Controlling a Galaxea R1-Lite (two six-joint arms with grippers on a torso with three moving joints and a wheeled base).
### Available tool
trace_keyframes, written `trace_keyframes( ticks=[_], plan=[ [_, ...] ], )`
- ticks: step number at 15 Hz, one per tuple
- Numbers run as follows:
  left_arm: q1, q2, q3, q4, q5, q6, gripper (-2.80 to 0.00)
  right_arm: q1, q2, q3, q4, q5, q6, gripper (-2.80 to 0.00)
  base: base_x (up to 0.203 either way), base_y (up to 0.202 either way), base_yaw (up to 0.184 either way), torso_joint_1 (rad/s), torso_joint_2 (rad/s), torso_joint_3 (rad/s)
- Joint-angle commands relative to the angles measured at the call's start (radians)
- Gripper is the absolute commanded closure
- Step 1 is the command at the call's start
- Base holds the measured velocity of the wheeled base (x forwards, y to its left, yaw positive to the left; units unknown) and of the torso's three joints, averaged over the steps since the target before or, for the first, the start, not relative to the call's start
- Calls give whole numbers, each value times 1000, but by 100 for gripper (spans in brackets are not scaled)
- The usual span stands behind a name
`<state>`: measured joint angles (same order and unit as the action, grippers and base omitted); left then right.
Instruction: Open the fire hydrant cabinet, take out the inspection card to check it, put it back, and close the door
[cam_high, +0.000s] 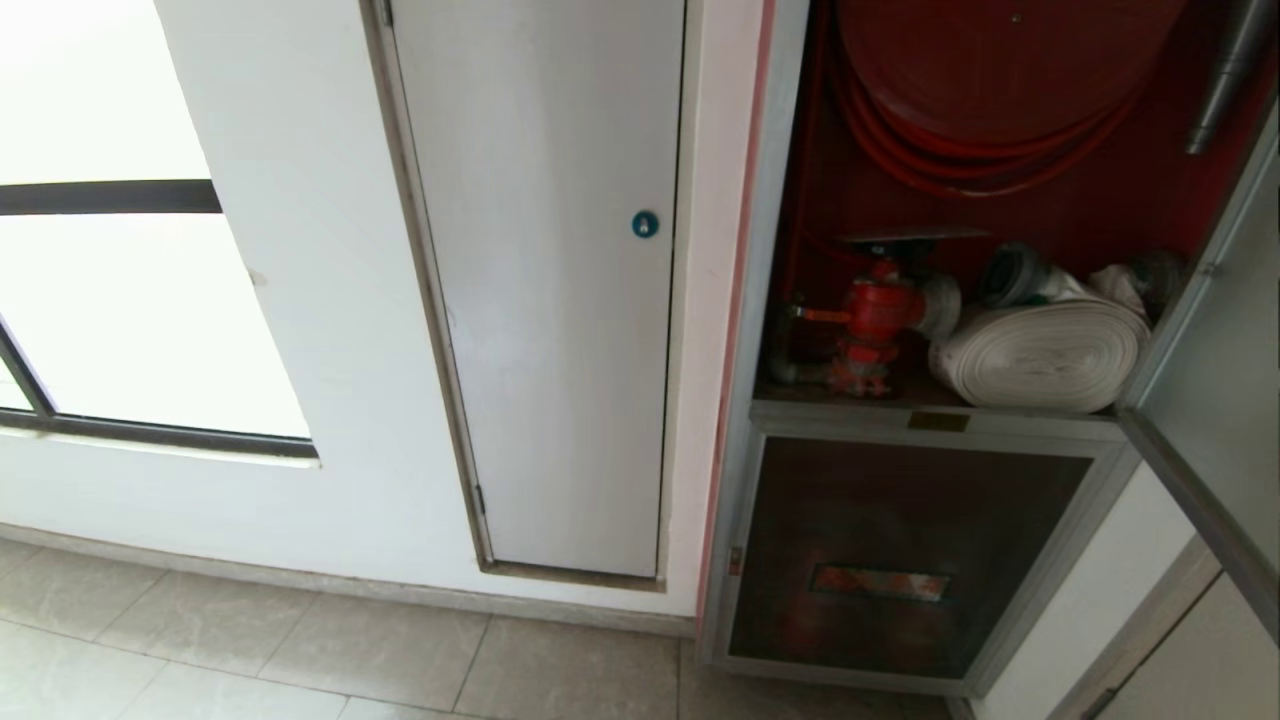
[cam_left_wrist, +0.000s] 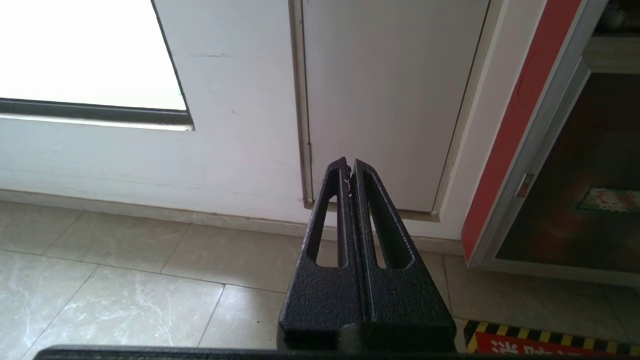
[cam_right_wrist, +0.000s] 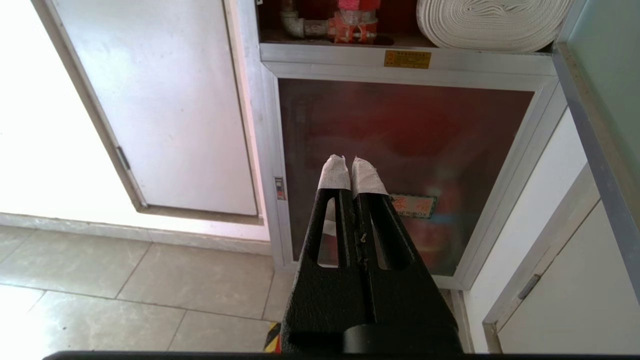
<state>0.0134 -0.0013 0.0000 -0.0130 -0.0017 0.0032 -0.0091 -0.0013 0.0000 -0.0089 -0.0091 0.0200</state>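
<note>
Your fire hydrant cabinet (cam_high: 765, 300) stands upright at the right of the head view, its long axis running floor to ceiling, its open front facing you. The upper door (cam_high: 1215, 400) is swung out toward you on the right edge, its frame slanting across the corner of the picture. Inside the red-lined upper bay you can see the red coiled hose (cam_high: 960, 130) hanging at the top, the red hydrant valve (cam_high: 880, 315) low on the left with its outlet pointing right, and the white rolled hose (cam_high: 1040, 355) lying on its side just beside the valve, on the bay's floor. Below the crossbar with its small brass plate (cam_high: 938, 421), the lower dark glass panel (cam_high: 900, 560) is shut. No card can be made out in any view.

Neither arm shows in the head view. The right wrist view gives you what the head does not: the right tool (cam_right_wrist: 349, 162), with white-wrapped tips pressed together and nothing between them, hangs low in front of the lower panel, well apart from it. The left wrist view shows the left tool (cam_left_wrist: 349, 162), its black fingers also closed on nothing, pointing at the plain white door (cam_left_wrist: 390, 100) left of the cabinet, above the tiled floor (cam_left_wrist: 125, 260). Only the head view shows that door's blue round lock (cam_high: 645, 224).
</note>
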Motion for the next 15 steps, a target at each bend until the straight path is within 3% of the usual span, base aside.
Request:
trace_keyframes(
  ticks=[1, 4, 8, 10, 15],
  plan=[
    [0, 0, 6, -1, 0, 0, 0, 0, 0, 2, 0, -2, 0, 0, 0, 0, 0, 0, 0, 0],
    [0, 0, 6, -1, 0, 0, 0, 0, 4, -54, 9, -7, -20, 0, 0, 0, 0, 0, 0, 0],
    [0, 0, 6, -1, 0, 0, 0, -2, 208, -293, 55, -60, -26, 0, 0, 0, 0, 0, 0, 0],
    [0, 0, 6, -1, 0, 0, 0, -8, 309, -400, 51, -163, -65, 0, 0, 0, 0, 0, 0, 0],
    [0, 0, 6, -1, 0, 0, 0, -11, 440, -541, -57, -517, -175, 0, 0, 0, 0, 0, 0, 0]
  ],
)
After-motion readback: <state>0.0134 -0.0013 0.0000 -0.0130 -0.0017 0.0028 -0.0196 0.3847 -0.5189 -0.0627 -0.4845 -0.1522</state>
